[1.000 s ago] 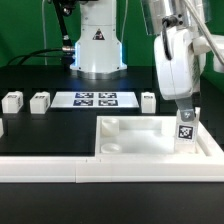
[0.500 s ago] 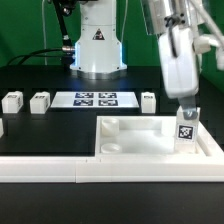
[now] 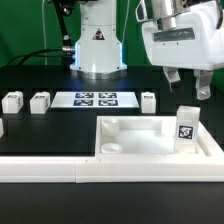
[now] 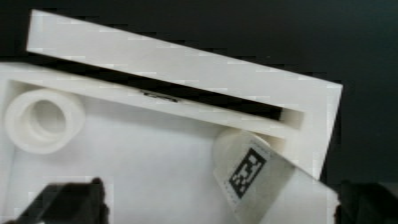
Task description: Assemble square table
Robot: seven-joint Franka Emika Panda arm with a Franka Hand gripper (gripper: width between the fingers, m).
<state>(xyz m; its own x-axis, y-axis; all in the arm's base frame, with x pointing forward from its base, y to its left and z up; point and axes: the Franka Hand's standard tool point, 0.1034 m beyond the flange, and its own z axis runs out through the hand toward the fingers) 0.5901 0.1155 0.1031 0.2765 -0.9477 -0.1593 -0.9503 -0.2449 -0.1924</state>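
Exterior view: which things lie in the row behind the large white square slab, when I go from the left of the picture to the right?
first block leg -> second block leg -> marker board -> third block leg
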